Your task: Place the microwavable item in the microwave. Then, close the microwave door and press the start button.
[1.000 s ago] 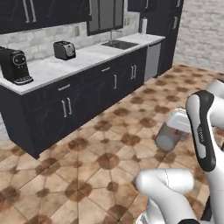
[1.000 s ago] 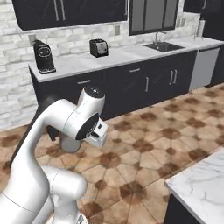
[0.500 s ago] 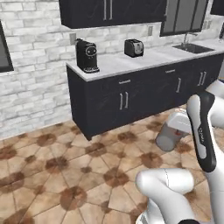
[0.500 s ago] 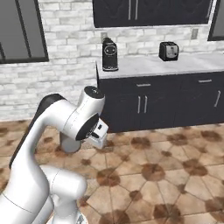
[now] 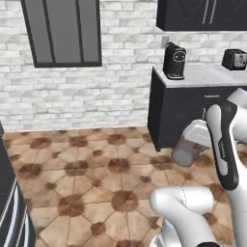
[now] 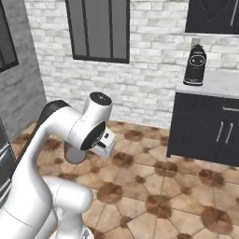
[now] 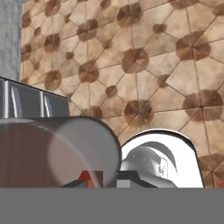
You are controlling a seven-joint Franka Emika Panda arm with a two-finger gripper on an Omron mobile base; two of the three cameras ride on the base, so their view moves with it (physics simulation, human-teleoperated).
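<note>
The microwavable item [image 5: 185,150], a plain grey-brown cup, hangs tilted over the tiled floor. My gripper [image 5: 194,141] is shut on it, beside the arm's dark forearm. From the right base view the cup [image 6: 73,152] peeks out below the white hand, with the gripper [image 6: 88,149] folded in close to the arm. In the hand view the cup [image 7: 52,153] looms large at the lower left, lying across the gripper [image 7: 107,179]. The microwave and its door are out of view.
A dark cabinet run [image 5: 178,113] with a white counter carries a black coffee machine [image 5: 174,60] and a toaster [image 5: 234,59]. A brick wall with a dark window [image 5: 62,31] stands ahead. A dark striped appliance edge [image 5: 9,212] sits at lower left. Tiled floor [image 5: 87,169] spreads between.
The whole scene has slid rightward in both base views, so the base has turned left. The arm keeps its folded pose with the cup still in the gripper.
</note>
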